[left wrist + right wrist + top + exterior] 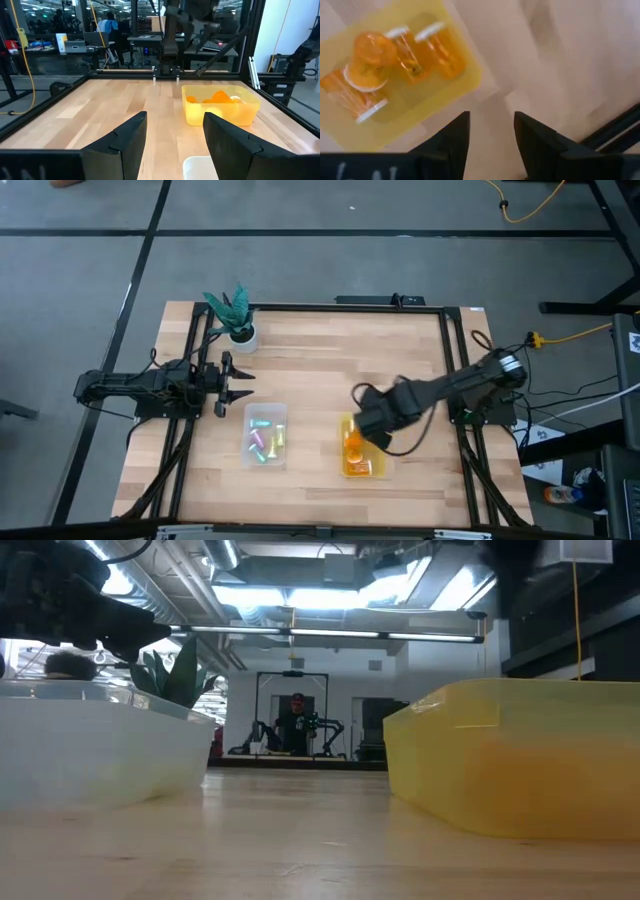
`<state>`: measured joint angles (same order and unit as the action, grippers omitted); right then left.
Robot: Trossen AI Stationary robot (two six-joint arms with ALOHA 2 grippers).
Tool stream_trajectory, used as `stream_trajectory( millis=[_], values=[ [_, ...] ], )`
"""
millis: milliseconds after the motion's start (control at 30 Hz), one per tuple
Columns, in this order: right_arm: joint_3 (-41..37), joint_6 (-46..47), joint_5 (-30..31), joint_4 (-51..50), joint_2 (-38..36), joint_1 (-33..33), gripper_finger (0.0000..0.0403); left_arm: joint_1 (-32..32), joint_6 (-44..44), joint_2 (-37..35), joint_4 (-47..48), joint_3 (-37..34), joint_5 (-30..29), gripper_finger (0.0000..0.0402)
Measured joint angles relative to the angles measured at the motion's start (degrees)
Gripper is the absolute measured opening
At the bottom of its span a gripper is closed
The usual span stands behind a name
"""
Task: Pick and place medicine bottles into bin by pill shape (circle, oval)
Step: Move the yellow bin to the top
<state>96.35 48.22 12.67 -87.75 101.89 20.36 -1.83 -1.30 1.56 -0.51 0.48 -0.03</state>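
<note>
Bottles all appear binned: orange bottles [405, 55] fill the yellow bin [365, 463], green and pink ones [263, 438] the clear bin [266, 415] at its 9 o'clock. Right claw [490, 132], released, is moving fast above the yellow bin; left claw [175, 135] waits released.
</note>
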Motion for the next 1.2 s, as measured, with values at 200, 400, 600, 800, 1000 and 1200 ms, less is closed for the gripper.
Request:
stream_trajectory(
  millis=[200,400,600,800,1000,1200],
  values=[
    [-17.2,17.6,-6.6,12.1,-5.9,7.1,0.0155,0.0,1.5,0.0,0.0,0.0,0.0,0.019],
    [-25.6,21.8,-9.7,27.0,-6.0,11.4,0.0155,0.0,1.9,0.0,0.0,0.0,-0.5,0.019],
    [-26.2,15.5,-2.0,32.2,-6.0,10.9,0.0155,0.0,1.9,0.0,0.0,0.0,-0.6,0.019],
    [-26.2,12.7,1.2,34.6,-5.5,3.9,0.0155,0.0,2.0,0.0,0.0,0.0,-0.7,0.019],
    [-26.7,9.8,-1.6,37.5,-5.5,-2.1,0.0155,0.0,2.0,0.0,0.0,0.0,-0.7,0.019],
    [-26.6,9.4,-6.5,43.9,-4.8,-4.4,0.0155,0.0,3.9,0.0,0.0,0.0,-0.7,0.019]
  ],
)
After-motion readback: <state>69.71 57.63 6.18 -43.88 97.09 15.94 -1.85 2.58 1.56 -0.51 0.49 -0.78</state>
